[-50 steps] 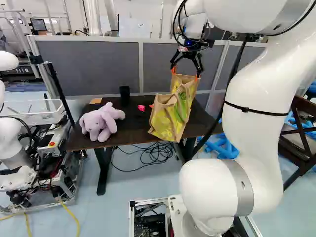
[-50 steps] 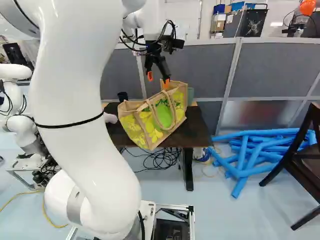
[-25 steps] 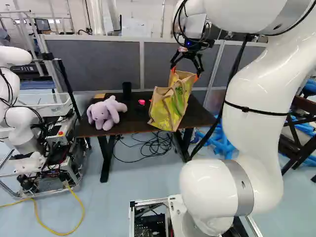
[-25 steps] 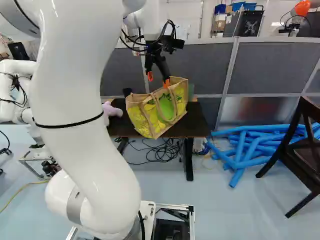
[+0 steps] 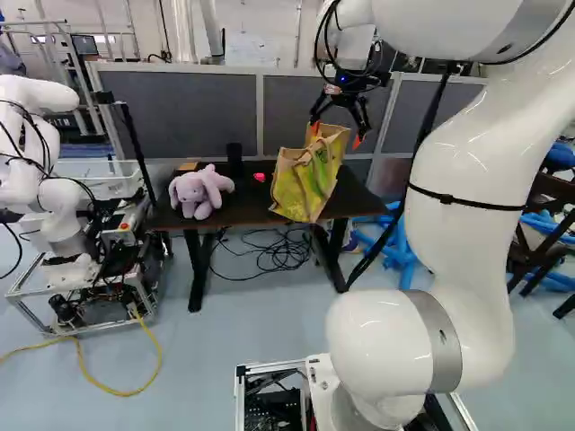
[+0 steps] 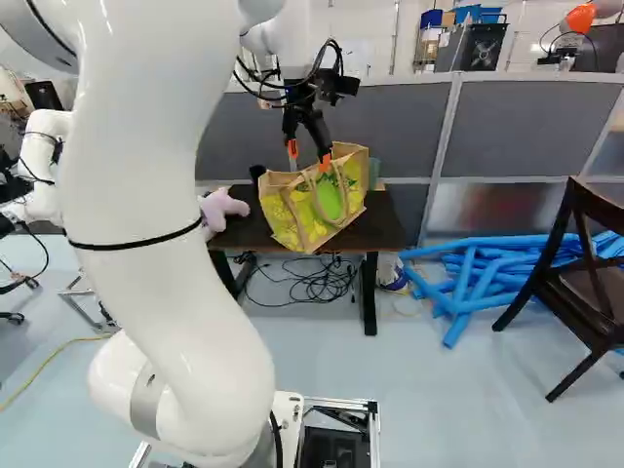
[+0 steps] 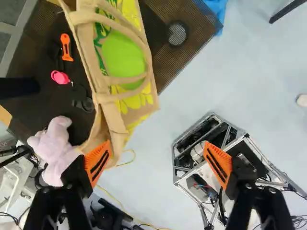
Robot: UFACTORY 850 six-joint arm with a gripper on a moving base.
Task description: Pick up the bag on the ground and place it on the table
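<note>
The yellow-patterned shopping bag (image 5: 298,190) sits on the table (image 5: 244,205), overhanging its edge; above the table, the gripper (image 7: 159,163) is released. Placing looks done, leaving only withdrawal.

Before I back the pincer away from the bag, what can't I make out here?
- Bag's underside: its near side hides it in both base views, so its support on the table is unclear.
- Bag's contents: its walls hide them in all views.
- Pincer contact: one pad overlaps the bag's rim in the wrist view; touching or not, I can't tell.
- Greenish thing: mostly behind the bag, right base view.
</note>
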